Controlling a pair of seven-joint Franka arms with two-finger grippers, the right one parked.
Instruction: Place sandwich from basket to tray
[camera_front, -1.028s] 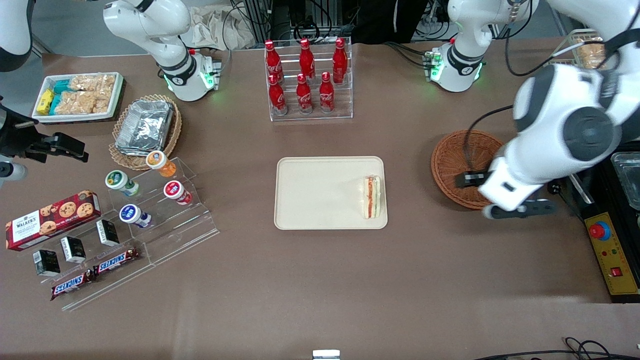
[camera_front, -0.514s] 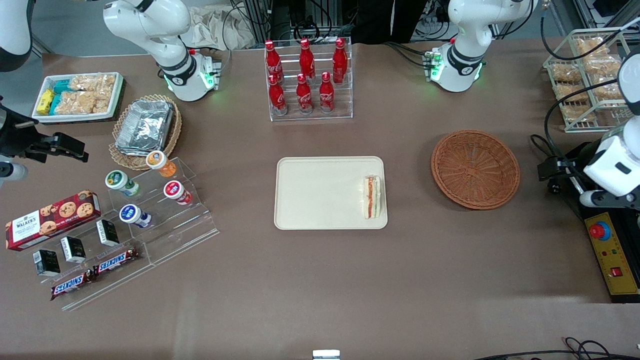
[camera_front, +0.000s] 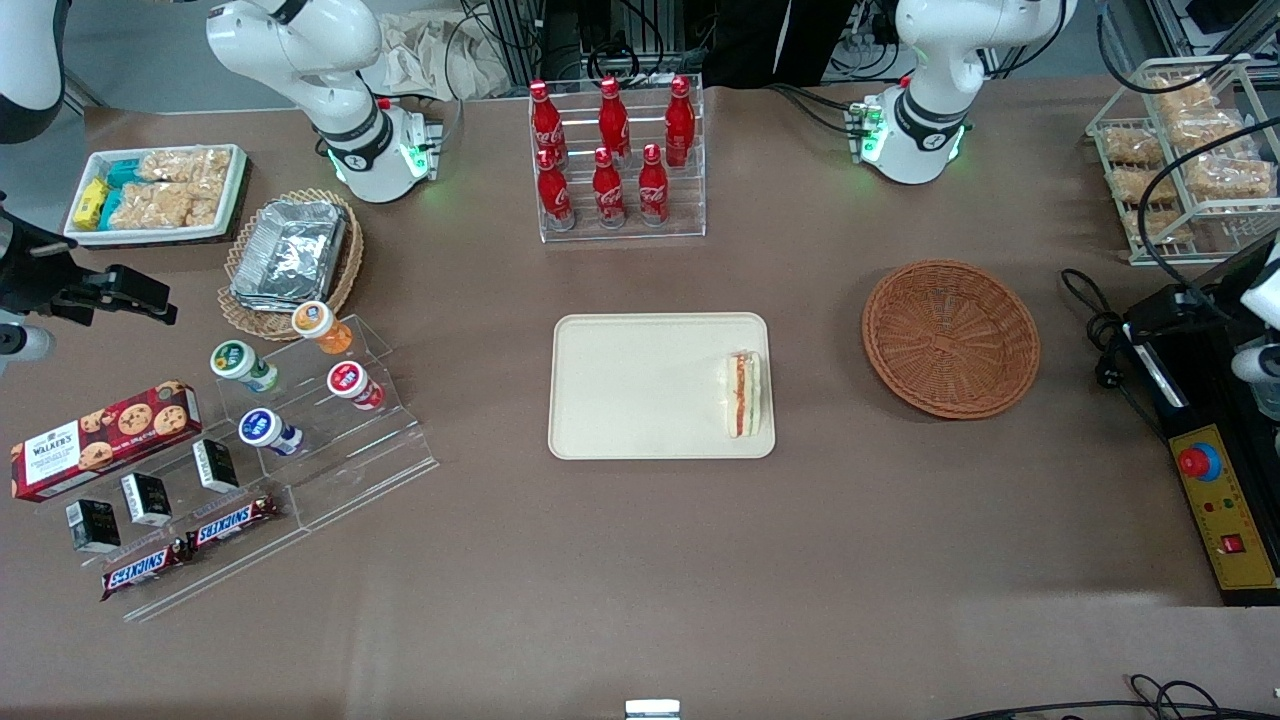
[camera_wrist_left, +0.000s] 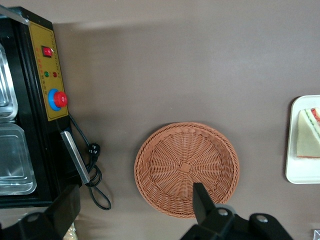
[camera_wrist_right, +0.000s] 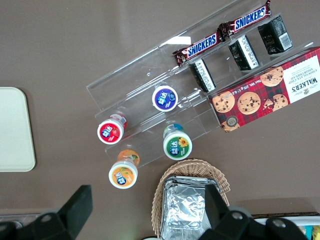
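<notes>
The sandwich (camera_front: 745, 393) lies on the cream tray (camera_front: 640, 385), against the rim at the end nearest the basket, its red and green cut edge facing up. The reddish-brown wicker basket (camera_front: 950, 338) is empty, beside the tray toward the working arm's end of the table. In the left wrist view my gripper (camera_wrist_left: 134, 205) is open and empty, high above the table, with one finger (camera_wrist_left: 202, 200) over the rim of the basket (camera_wrist_left: 186, 169). The sandwich (camera_wrist_left: 310, 134) and a corner of the tray (camera_wrist_left: 300, 175) show there too.
A black control box with a red button (camera_front: 1220, 500) and a wire rack of snack packets (camera_front: 1185, 160) stand at the working arm's end. A rack of red bottles (camera_front: 612, 160) stands farther from the camera than the tray. A clear stand with cups (camera_front: 300, 400) is toward the parked arm's end.
My left arm has pulled away from over the basket toward the working arm's end of the table, so the whole empty basket shows. The sandwich and tray have not moved.
</notes>
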